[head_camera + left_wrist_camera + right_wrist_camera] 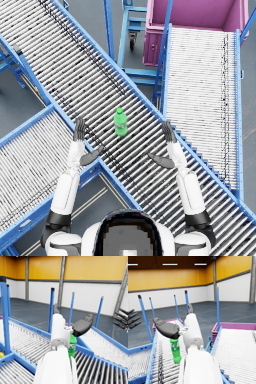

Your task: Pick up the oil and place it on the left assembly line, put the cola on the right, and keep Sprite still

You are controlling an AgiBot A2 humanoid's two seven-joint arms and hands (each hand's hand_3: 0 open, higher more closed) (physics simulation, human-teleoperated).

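No legible txt anywhere; green bottle [120,122] label [72,348] too blurred to read.

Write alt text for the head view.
A green Sprite bottle stands upright on a long diagonal roller conveyor, between the robot's left hand and right hand, both open and touching nothing. A left side line and a right side line flank it, with a pink bin at the right one's far end.

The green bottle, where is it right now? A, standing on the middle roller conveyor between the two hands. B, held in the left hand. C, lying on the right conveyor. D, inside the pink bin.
A: the green bottle stands on the middle conveyor, apart from the left hand and the right hand, which hold nothing.
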